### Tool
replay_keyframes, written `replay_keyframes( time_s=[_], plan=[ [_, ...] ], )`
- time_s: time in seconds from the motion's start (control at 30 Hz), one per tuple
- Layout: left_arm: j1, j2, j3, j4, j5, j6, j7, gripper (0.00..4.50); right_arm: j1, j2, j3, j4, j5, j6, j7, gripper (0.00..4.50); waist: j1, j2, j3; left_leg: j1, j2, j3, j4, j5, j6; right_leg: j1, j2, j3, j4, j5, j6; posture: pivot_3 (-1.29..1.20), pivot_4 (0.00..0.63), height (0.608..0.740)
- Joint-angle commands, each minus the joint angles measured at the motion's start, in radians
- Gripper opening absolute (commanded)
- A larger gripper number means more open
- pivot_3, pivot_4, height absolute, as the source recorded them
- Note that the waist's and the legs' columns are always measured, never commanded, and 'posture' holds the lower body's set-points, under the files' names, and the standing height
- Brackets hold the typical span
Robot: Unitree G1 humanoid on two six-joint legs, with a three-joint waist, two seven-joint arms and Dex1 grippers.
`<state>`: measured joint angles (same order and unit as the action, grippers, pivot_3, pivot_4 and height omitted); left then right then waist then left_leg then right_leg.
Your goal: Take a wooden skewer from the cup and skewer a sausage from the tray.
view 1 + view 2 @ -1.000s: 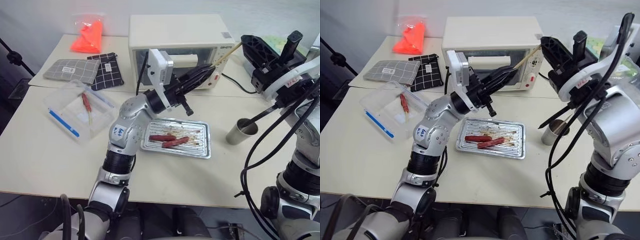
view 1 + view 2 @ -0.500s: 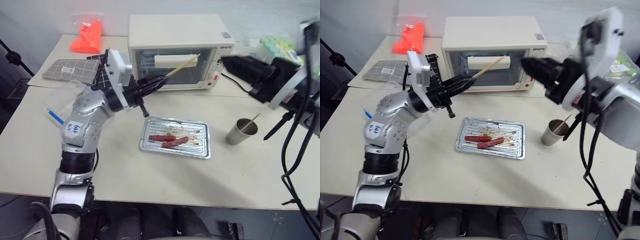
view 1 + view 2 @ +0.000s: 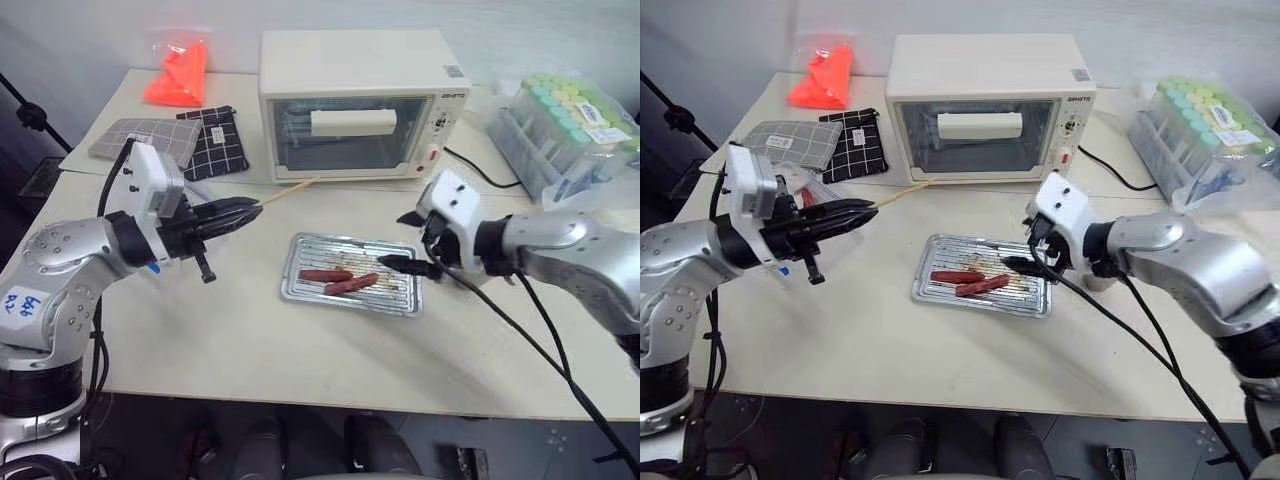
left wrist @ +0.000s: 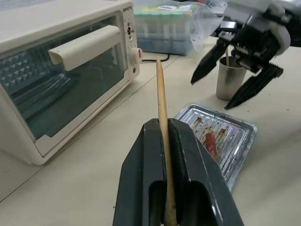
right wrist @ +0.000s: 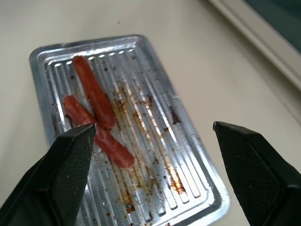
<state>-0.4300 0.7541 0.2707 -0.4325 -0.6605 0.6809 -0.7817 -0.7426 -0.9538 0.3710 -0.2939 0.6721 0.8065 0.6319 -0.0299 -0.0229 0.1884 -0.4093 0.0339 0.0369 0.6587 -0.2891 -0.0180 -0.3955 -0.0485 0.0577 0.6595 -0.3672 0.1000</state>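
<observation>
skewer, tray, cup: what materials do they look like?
Wooden skewer: pale tan, matte, looks like wood or bamboo. Tray: shiny silver ridged sheet metal, likely aluminium, brown grease stains. Cup: dull grey brushed metal, probably steel.

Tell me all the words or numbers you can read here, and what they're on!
Brand name on the toaster oven, top right of its front: too small to read.
Label on the bag of green-capped tubes: too small to read.
White sticker on the robot's left arm: blurred, not readable.
</observation>
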Motion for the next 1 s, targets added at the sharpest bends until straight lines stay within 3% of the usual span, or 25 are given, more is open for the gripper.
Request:
replay_keyframes(
  time_s=[0.03, 0.1, 0.4, 0.43, 1.0],
  plan=[
    [0.021, 0.011, 0.042, -0.069, -0.029, 0.01, 0.036, 0.0, 0.006, 0.035, 0.012, -0.002, -0.091, -0.016, 0.056, 3.29, 0.0, 0.0, 0.0, 0.0, 0.0, 0.0, 0.0, 0.0, 0.0, 0.0, 0.0, 0.0, 0.0, 0.0, 0.0, 0.0, 0.15, 0.74],
    [0.033, 0.013, 0.046, -0.085, -0.036, 0.015, 0.048, 0.0, 0.023, 0.055, 0.016, -0.015, -0.114, -0.002, 0.076, 2.78, 0.0, 0.0, 0.0, 0.0, 0.0, 0.0, 0.0, 0.0, 0.0, 0.0, 0.0, 0.0, 0.0, 0.0, 0.0, 0.0, 0.15, 0.74],
    [0.031, 0.022, 0.038, -0.085, -0.044, 0.016, 0.067, 0.0, 0.071, 0.131, 0.032, -0.085, -0.18, 0.017, 0.155, 2.78, -0.003, 0.0, 0.0, 0.001, 0.0, 0.0, 0.0, 0.0, 0.0, 0.0, 0.0, 0.0, 0.002, 0.0, 0.0, 0.0, 0.15, 0.74],
    [0.027, 0.021, 0.034, -0.082, -0.043, 0.014, 0.068, 0.0, 0.07, 0.145, 0.039, -0.078, -0.194, 0.015, 0.157, 2.43, -0.003, 0.0, 0.0, 0.001, 0.0, 0.0, 0.0, 0.0, 0.0, 0.0, 0.001, 0.0, 0.002, 0.0, 0.0, 0.0, 0.15, 0.74],
    [-0.008, 0.011, 0.001, -0.056, -0.025, -0.014, 0.073, 0.0, 0.023, 0.29, 0.098, 0.074, -0.378, -0.031, 0.257, 2.43, -0.004, 0.0, 0.0, 0.002, -0.001, 0.0, 0.001, 0.0, -0.001, 0.0, 0.001, 0.0, 0.004, 0.0, 0.0, 0.0, 0.15, 0.74]
  ],
)
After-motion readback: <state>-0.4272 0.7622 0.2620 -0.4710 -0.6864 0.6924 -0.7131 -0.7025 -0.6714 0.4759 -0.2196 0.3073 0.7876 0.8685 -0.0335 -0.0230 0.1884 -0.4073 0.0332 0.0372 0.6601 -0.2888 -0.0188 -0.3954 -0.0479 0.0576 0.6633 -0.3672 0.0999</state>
